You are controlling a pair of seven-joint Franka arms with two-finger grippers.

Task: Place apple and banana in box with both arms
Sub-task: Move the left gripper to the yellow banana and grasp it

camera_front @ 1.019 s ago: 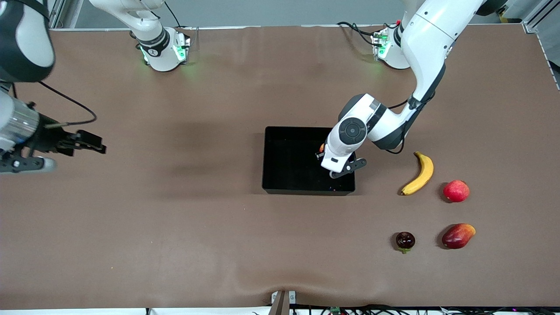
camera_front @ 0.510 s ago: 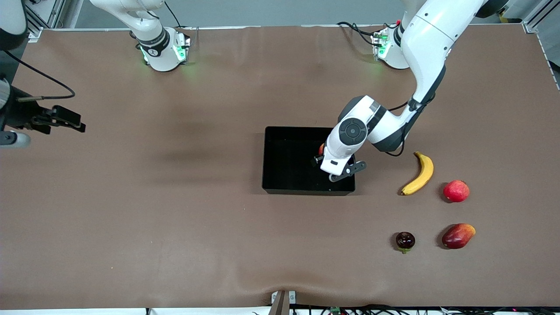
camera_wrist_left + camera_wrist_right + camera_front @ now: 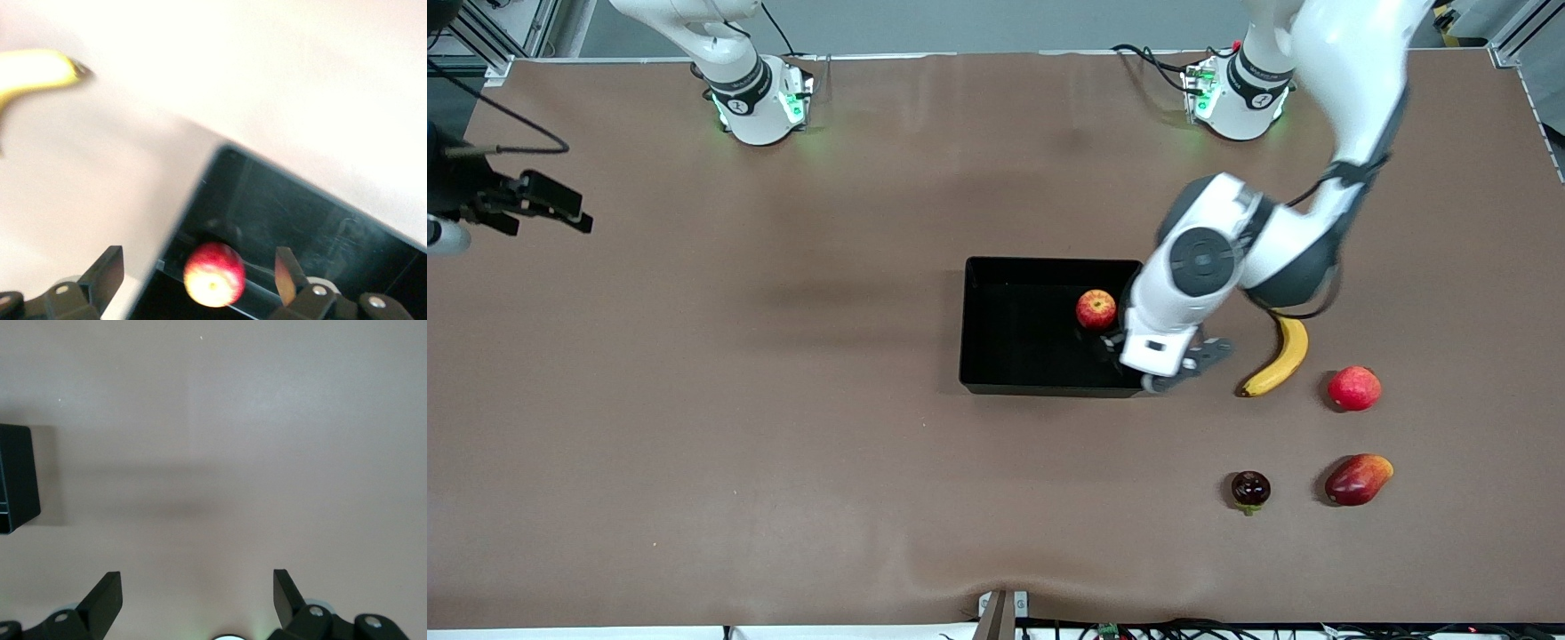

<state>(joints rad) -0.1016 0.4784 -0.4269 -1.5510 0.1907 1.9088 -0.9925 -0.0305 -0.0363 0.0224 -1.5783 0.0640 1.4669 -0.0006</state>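
Now apple (image 3: 1096, 309) in box (image 3: 996, 356), both grippers open

A high front camera is looking down across the brown tabletop (image 3: 783, 444) toward both arm bases. The left wrist camera is looking closely down at the box (image 3: 313, 220) and apple (image 3: 214, 274), both also showing in the front view. The right wrist camera is looking down at bare tabletop and one box corner.
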